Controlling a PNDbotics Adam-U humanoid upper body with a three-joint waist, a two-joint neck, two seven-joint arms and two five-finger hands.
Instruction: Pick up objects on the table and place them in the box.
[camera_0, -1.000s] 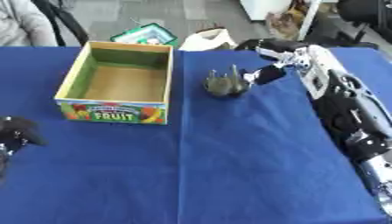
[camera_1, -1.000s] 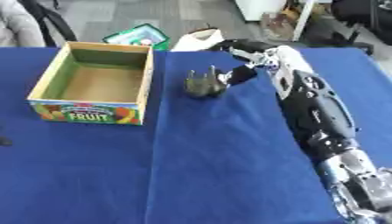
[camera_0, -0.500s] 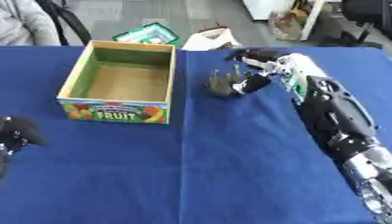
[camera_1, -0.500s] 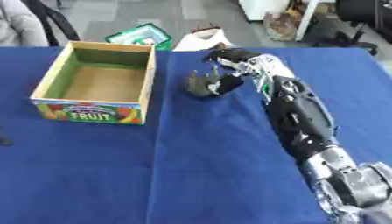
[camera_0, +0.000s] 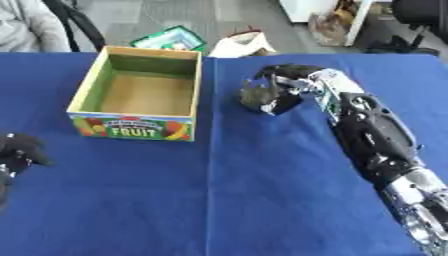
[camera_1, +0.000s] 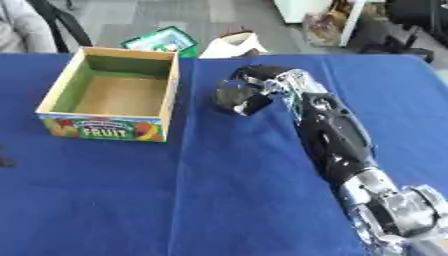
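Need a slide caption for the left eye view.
Right robot hand curled over a dark object beside the empty fruit box on blue cloth.

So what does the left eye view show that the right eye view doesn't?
Only the left eye view shows the left hand, a dark shape resting at the lower left edge; I can't make out its fingers. The right eye view has just a dark sliver at that edge, but it alone shows more of the right forearm's silver end at the bottom. Both share the open fruit box, with nothing in it, on the blue table, and the right hand curled round a small dark object to the box's right.
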